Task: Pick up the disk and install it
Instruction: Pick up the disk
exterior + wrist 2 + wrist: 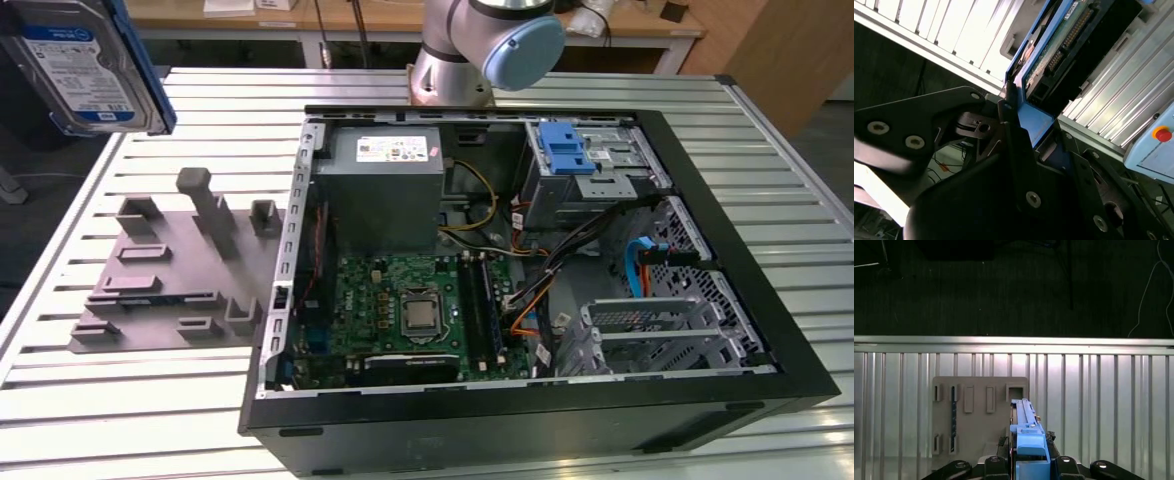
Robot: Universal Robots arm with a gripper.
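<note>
Blue end tab of the disk (1054,55) is clamped between the pincer (1036,132) fingers (1013,130), so the pincer is narrow and holds the disk by one end. Long axis runs straight out from the pincer, away from the wrist. First wrist view: disk (1026,432) edge-on over the grey fixture plate (979,430) on the desk (1104,400), apparently clear of it. Exterior view: disk (83,65) in the upper left of the frame, label showing, well apart from the blue-latched drive cage (587,160) at upper right of the open case (534,400). Arm (481,45) base stands top centre, behind the case
</note>
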